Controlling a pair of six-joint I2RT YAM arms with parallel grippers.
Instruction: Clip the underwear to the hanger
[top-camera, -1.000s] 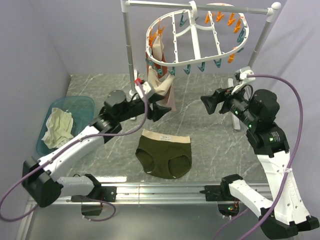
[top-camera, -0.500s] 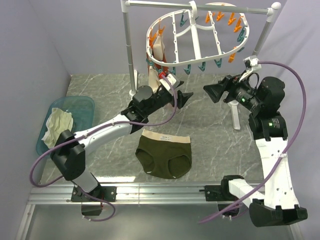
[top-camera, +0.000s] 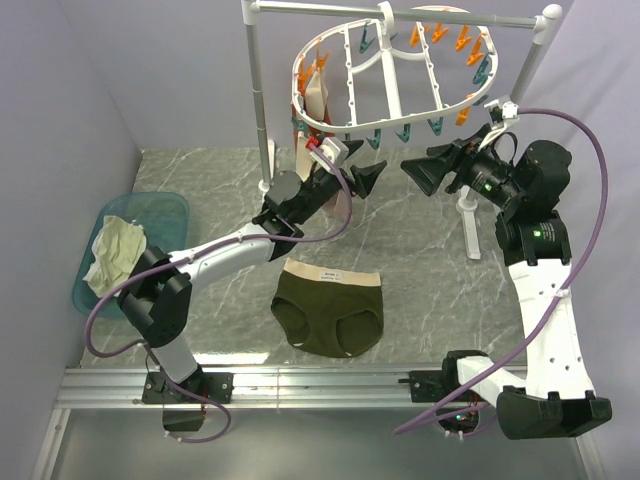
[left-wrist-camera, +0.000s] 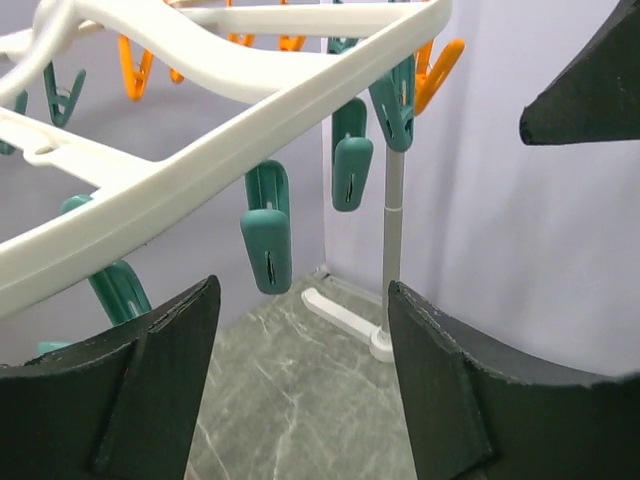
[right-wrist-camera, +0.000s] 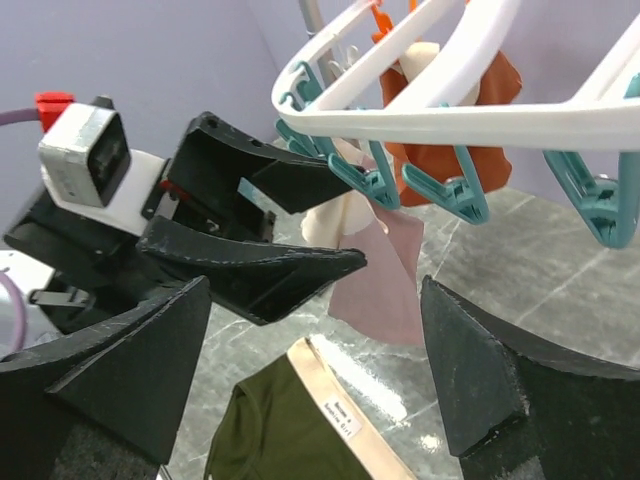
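Under the hanger's (top-camera: 392, 85) near rim both claws hang spread and empty, left gripper (top-camera: 368, 178) facing right gripper (top-camera: 412, 175). Well below, nearer us, the underwear (top-camera: 328, 310) lies flat on the marbled table (top-camera: 420, 250): soft olive knit, firmer beige waistband. I'd pinch that band, not the limp cloth, and feed it into a glossy teal peg (left-wrist-camera: 268, 245) squeezed at its tails.

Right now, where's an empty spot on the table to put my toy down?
Bare marble lies right of the underwear, up to the white stand foot and the right arm. Another patch sits left of the underwear, toward the blue basket. It's crowded under the hanger, where the left gripper, right gripper and hanging clothes are close together.
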